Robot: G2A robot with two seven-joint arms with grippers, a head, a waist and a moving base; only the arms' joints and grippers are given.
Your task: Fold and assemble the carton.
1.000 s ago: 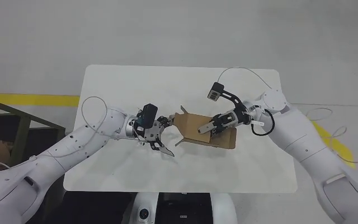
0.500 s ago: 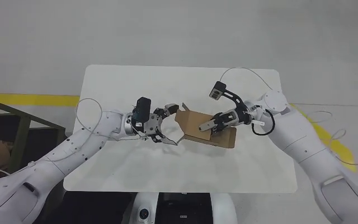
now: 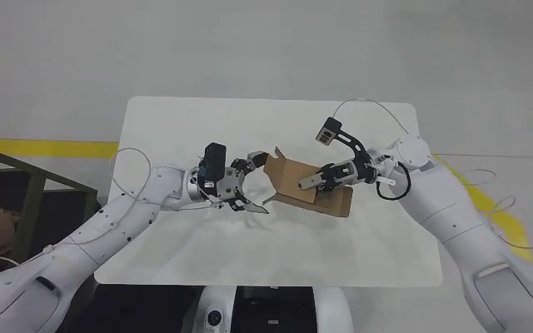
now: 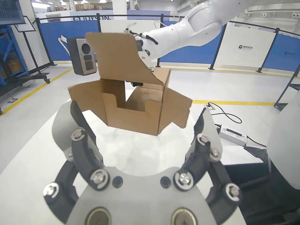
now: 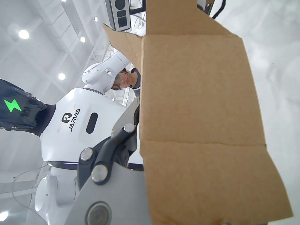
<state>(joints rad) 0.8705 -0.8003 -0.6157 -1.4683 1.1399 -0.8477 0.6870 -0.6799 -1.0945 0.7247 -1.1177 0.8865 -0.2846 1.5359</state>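
Your right pincer [image 3: 312, 182] grips the brown cardboard carton [image 3: 291, 173] above the white table [image 3: 166, 125], likely presenting its flaps to your wide-open left pincer [image 3: 256, 183].

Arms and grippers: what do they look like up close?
Both arms, left arm and right arm, are smooth white shells with thin white cables looping off them. Each wrist carries a black camera. The left gripper has a silver plate, black links with bright screws, two pale fingers with black pads.
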